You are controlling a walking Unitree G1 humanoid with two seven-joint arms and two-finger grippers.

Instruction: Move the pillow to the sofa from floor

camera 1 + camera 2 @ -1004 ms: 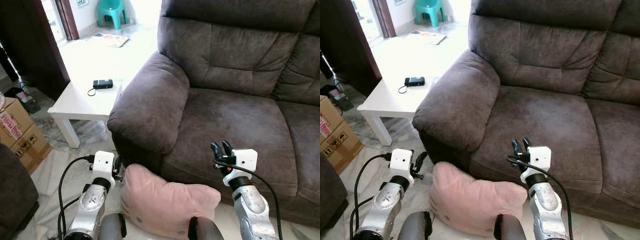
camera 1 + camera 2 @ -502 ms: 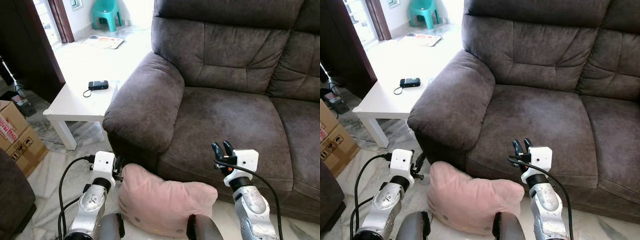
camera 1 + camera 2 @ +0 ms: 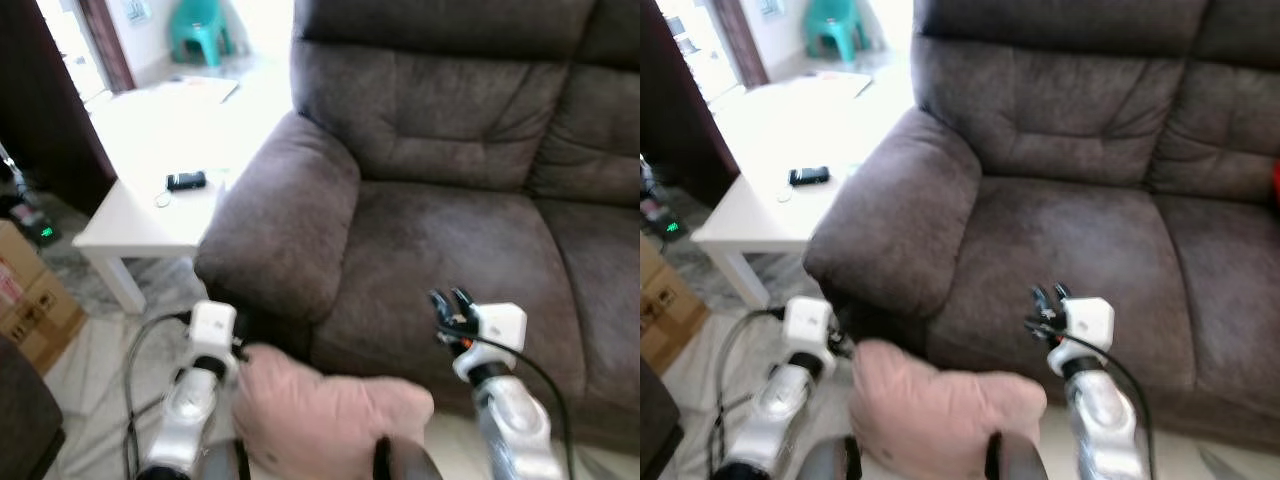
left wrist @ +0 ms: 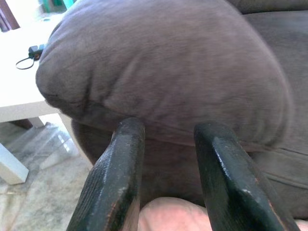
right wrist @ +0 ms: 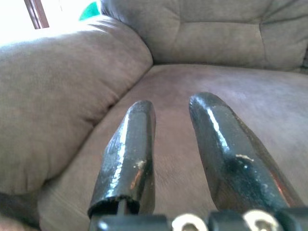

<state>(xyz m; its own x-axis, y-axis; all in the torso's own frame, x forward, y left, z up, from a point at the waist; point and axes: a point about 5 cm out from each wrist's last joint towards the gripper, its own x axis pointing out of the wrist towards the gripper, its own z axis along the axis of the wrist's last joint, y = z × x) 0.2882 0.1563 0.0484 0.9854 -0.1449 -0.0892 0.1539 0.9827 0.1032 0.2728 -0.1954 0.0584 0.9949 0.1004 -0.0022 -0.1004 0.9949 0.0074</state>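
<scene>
The pink pillow [image 3: 330, 420] sits low between my two arms, right in front of the dark brown sofa [image 3: 450, 220] and below its left armrest [image 3: 280, 230]. My left gripper [image 3: 242, 347] is at the pillow's upper left corner, open, pointing at the armrest. In the left wrist view the pillow [image 4: 168, 214] shows just under the spread fingers [image 4: 115, 173]. My right gripper [image 3: 448, 301] hangs open over the front edge of the seat cushion, beside the pillow's right end. In the right wrist view nothing lies between its fingers [image 5: 132, 144].
A white low table [image 3: 130, 220] with a small black device [image 3: 186, 181] stands left of the sofa. Cardboard boxes [image 3: 30, 300] sit on the marble floor at the far left. A teal stool [image 3: 200, 25] stands far back. The picture is blurred.
The whole picture has shifted and blurred, so the camera moved closer to the sofa. Pillow and both open grippers keep their places relative to each other.
</scene>
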